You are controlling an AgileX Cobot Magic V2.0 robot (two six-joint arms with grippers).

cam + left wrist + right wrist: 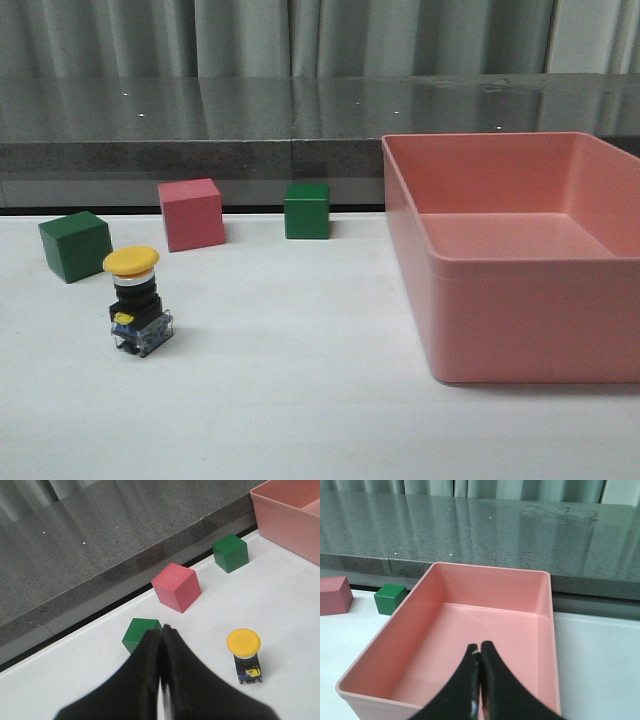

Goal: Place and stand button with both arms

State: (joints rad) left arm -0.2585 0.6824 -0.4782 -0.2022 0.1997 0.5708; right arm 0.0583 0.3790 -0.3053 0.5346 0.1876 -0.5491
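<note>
On the white table [300, 400], the yellow-capped button [138, 300] stands upright; both end effectors pressed together.

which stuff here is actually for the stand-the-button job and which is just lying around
For the job:
- button, upright on the table
- left end effector, shut
- right end effector, shut

Just lying about:
- pink cube
- two green cubes
- pink bin, nothing visible in it

White table [300, 400] carries three cubes along its far edge: green cube [75, 246] at far left, pink cube [191, 214] beside it to the right, second green cube [306, 210] further right. Large pink bin [520, 330] occupies the right side, interior bare. Grey stone ledge [200, 120] behind.
</note>
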